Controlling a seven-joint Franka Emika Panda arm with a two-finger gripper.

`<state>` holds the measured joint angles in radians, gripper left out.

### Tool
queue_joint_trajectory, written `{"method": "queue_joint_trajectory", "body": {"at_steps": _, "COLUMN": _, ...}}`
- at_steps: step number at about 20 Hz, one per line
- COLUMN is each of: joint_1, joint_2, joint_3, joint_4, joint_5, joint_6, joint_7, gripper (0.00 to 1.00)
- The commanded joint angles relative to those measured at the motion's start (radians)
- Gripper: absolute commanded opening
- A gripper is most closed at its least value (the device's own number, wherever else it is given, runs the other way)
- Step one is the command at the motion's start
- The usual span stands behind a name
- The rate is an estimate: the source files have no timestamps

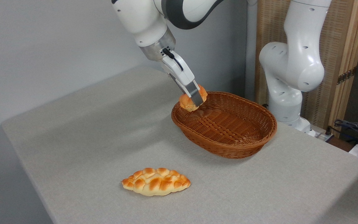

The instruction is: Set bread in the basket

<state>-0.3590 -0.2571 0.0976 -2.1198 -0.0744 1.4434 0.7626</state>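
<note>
I have the bun (187,104) between my gripper's fingers, which are opening, and it hangs over the basket's (228,148) left rim, just above the weave and not yet resting inside. To do this step well I think I should carry it a little further toward the middle of the basket before I let go fully, since at the rim it could catch the flared wall and roll out onto the table (82,137); then come low, so it drops only a short way, and open the rest of the way gently. The near finger covers the middle of the bun, so I cannot see how deep the grip sits or whether the far finger bears on the crust. Whether the bun's underside touches the rim is also hard to judge from this side. The loaf (156,181) lies well apart, near the table's front edge.
</note>
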Motion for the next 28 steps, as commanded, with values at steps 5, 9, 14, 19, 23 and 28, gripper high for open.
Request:
{"method": "queue_joint_trajectory", "body": {"at_steps": 5, "joint_1": -0.035, "joint_2": 0.027, "joint_3": 0.008, "joint_4": 0.003, "joint_5": -0.004, "joint_6": -0.020, "joint_7": 0.018, "gripper": 1.00}}
{"method": "queue_joint_trajectory", "body": {"at_steps": 9, "joint_1": -0.032, "joint_2": 0.024, "joint_3": 0.013, "joint_4": 0.036, "joint_5": 0.013, "joint_6": 0.086, "joint_7": 0.021, "gripper": 1.00}}
{"method": "queue_joint_trajectory", "body": {"at_steps": 14, "joint_1": -0.021, "joint_2": 0.027, "joint_3": 0.083, "joint_4": 0.104, "joint_5": 0.011, "joint_6": 0.263, "joint_7": 0.018, "gripper": 1.00}}
{"method": "queue_joint_trajectory", "body": {"at_steps": 19, "joint_1": -0.020, "joint_2": 0.084, "joint_3": 0.148, "joint_4": 0.168, "joint_5": 0.013, "joint_6": 0.364, "joint_7": 0.006, "gripper": 1.00}}
{"method": "queue_joint_trajectory", "body": {"at_steps": 23, "joint_1": -0.020, "joint_2": 0.125, "joint_3": 0.183, "joint_4": 0.219, "joint_5": 0.013, "joint_6": 0.368, "joint_7": -0.017, "gripper": 1.00}}
{"method": "queue_joint_trajectory", "body": {"at_steps": 28, "joint_1": -0.020, "joint_2": 0.145, "joint_3": 0.215, "joint_4": 0.253, "joint_5": 0.002, "joint_6": 0.373, "joint_7": -0.029, "gripper": 1.00}}
